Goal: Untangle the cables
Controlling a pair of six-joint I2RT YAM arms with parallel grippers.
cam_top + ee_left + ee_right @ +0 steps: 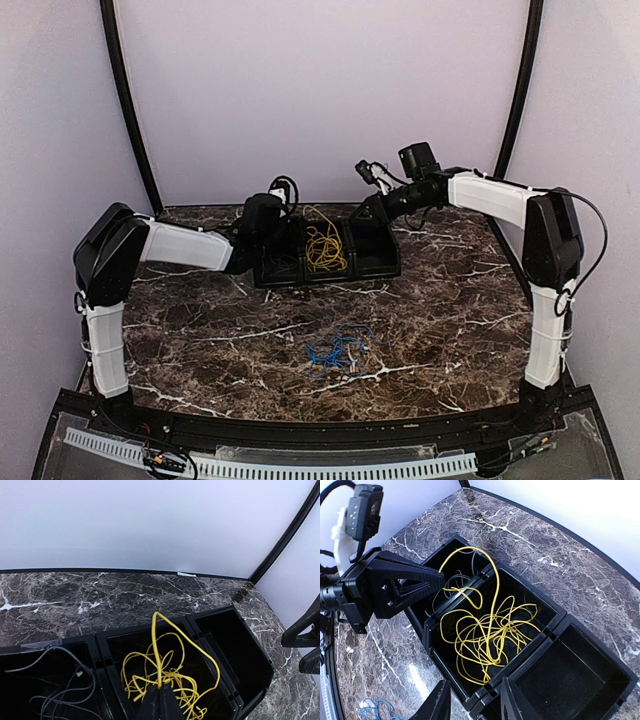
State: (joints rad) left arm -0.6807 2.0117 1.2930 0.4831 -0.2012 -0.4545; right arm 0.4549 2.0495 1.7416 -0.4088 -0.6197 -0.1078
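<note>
Left gripper [160,689] — jaws together, pinching one strand of the yellow cables [175,677], which rises from the heap in the middle compartment of the tray [252,662]. Right gripper [475,682] — jaws apart, empty, over the tray's edge. Only the top view shows the blue cables [335,350] whole: loose on the surface [200,330], well apart from the tray.

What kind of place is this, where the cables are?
Likely a robotics lab test booth: left arm and right arm bolted to a marble-patterned table, plain white walls closing it in, a black tray of yellow cables.
</note>
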